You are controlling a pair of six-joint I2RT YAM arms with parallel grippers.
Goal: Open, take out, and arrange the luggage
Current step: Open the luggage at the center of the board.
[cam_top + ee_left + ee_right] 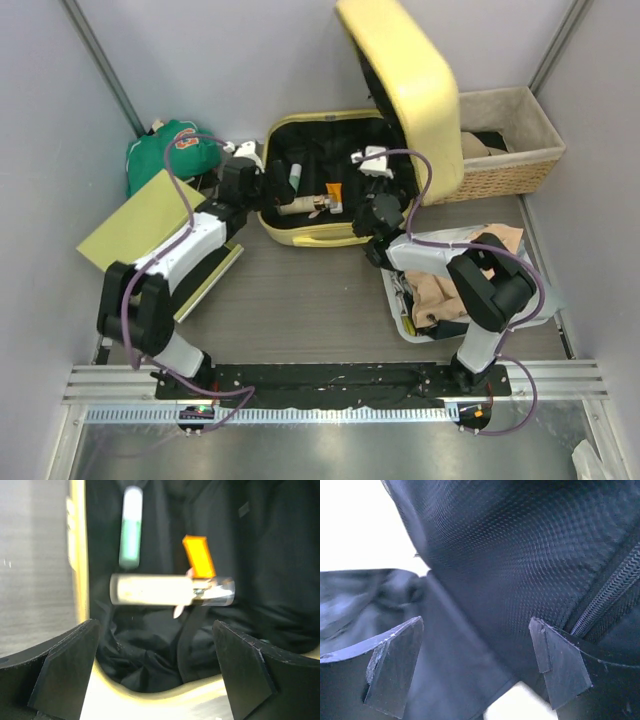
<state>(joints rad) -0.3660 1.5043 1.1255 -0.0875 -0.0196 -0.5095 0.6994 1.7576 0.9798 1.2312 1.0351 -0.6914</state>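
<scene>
From above, the luggage [310, 237] lies open at the far middle of the surface. Its lid [410, 90] is raised toward the basket [520, 170] in the far right corner. The left jaws sit at its left rim and the right jaws at its right rim, beside the raised lid.

In the left wrist view the jaws stand wide and empty over the yellow rim [77, 555]. A clear tube [170, 590] lies crosswise just beyond them. An orange piece [199, 556] touches its far side, and a green bottle [131, 530] lies further in. The tube looks like the next pick. It lies along the line of the gap, so I would turn the wrist to close across its middle, and go low enough to miss the lining.

In the right wrist view the jaws are wide with nothing between them, close to the black lining [520, 545], with a zipper [605, 605] at the right. This arm should probably back off before closing, or it may snag the fabric.
</scene>
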